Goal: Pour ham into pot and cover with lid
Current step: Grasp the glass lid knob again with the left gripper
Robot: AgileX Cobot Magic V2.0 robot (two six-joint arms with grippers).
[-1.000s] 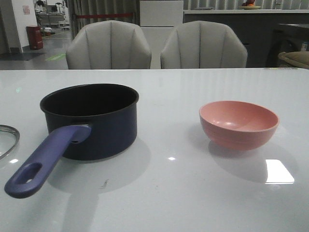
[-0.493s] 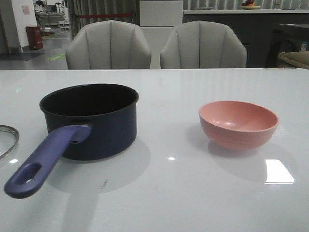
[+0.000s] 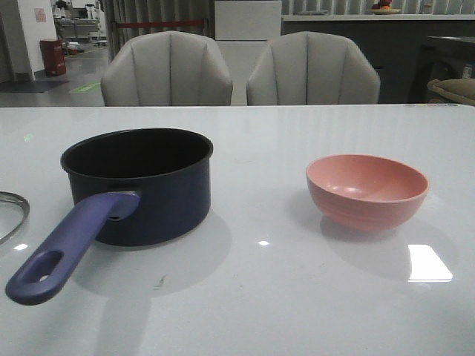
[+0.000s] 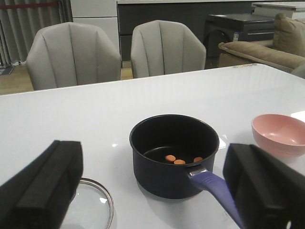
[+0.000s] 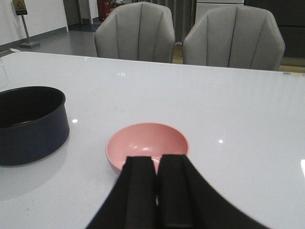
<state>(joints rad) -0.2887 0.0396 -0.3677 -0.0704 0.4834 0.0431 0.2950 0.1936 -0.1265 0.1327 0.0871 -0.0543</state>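
The dark navy pot (image 3: pixel 137 185) stands left of centre on the table, its purple-blue handle (image 3: pixel 63 248) pointing toward the front left. In the left wrist view the pot (image 4: pixel 174 155) holds three orange-pink ham slices (image 4: pixel 179 161) on its black bottom. The glass lid (image 3: pixel 9 213) lies flat at the far left edge; its steel rim shows in the left wrist view (image 4: pixel 95 205), its knob hidden. My left gripper (image 4: pixel 155 191) is open and empty, held back from pot and lid. My right gripper (image 5: pixel 156 164) is shut and empty, just in front of the pink bowl (image 5: pixel 147 147).
The pink bowl (image 3: pixel 367 190) stands empty right of centre. Two grey chairs (image 3: pixel 167 68) stand behind the table's far edge. Neither arm shows in the front view.
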